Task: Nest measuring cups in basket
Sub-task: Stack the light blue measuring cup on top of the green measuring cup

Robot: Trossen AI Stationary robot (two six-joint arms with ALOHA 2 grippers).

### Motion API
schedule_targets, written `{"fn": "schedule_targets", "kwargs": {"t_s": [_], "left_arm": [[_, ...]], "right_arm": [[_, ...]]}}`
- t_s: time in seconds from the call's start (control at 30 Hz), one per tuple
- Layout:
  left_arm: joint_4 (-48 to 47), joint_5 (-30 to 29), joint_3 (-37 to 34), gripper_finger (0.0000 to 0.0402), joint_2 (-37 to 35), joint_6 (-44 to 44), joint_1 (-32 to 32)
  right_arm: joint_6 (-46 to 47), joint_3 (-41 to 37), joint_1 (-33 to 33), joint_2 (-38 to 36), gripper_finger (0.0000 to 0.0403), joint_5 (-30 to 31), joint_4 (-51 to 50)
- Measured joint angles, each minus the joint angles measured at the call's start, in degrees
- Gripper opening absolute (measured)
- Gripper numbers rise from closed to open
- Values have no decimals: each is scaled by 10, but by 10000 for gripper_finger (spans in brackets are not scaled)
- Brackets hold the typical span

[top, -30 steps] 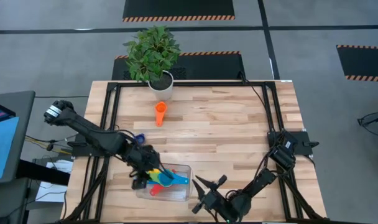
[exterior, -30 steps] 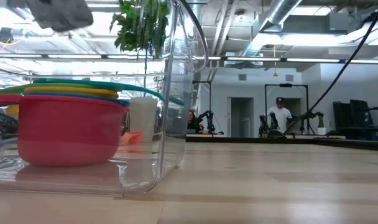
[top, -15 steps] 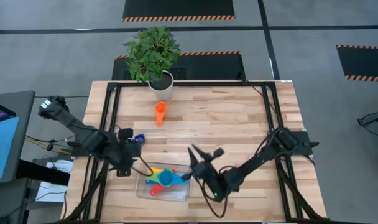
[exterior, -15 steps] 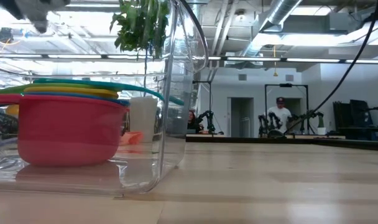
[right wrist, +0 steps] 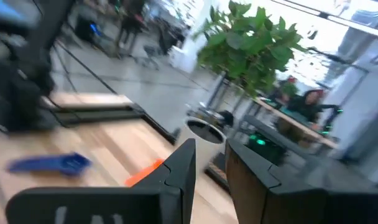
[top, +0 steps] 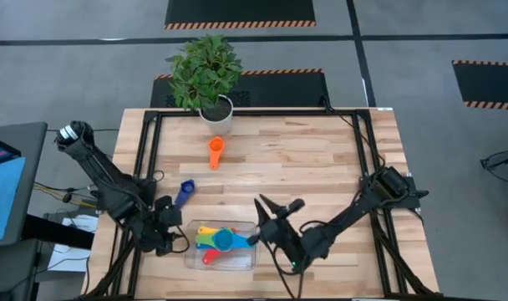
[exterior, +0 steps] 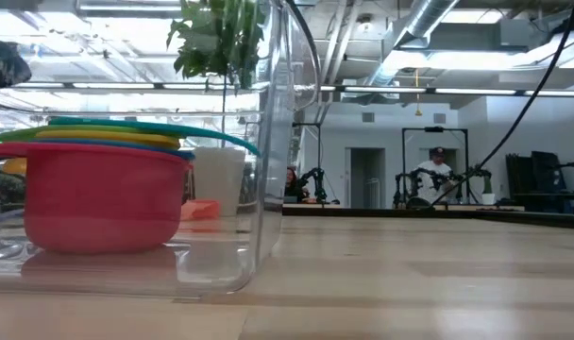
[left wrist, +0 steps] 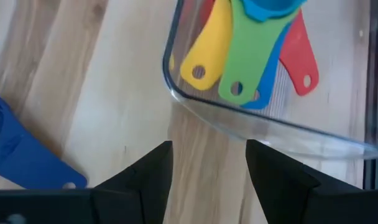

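Fingers apart, empty on left gripper [top: 172,240] lower left beside basket [top: 244,260]; right gripper [top: 275,209] narrowly parted, empty; blue cup [top: 184,193], orange cup [top: 215,152] outside: light, rigid, slick, best pinched by handle.

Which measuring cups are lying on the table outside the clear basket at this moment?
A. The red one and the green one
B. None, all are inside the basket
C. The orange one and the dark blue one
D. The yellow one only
C: in the high view the orange cup lies near the plant pot and the dark blue cup lies on the wood beside the basket, while the others are stacked inside it.
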Motion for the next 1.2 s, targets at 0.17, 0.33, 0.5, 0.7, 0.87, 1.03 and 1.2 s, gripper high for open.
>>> {"fn": "schedule_targets", "kwargs": {"t_s": [0.17,0.33,0.5,0.7,0.87,1.03,1.2], "left_arm": [[-9,13,0,192,-4,11,-12],[-11,25,0,192,-3,11,-12],[-23,13,-1,192,-3,0,-22],[-11,-2,-41,192,4,-106,-78],[56,-49,-71,192,9,-165,-135],[76,-98,-71,192,28,-171,-164],[85,-101,-71,192,53,-170,-165]], "right_arm": [[193,0,-38,0,108,-217,-139],[467,94,-131,-18,97,-409,-526],[638,307,-188,4,71,-608,-914],[649,380,-141,64,43,-675,-1063],[715,408,-102,96,14,-662,-1111],[803,467,-93,138,9,-662,-1172],[855,539,-86,184,8,-669,-1215]]}}
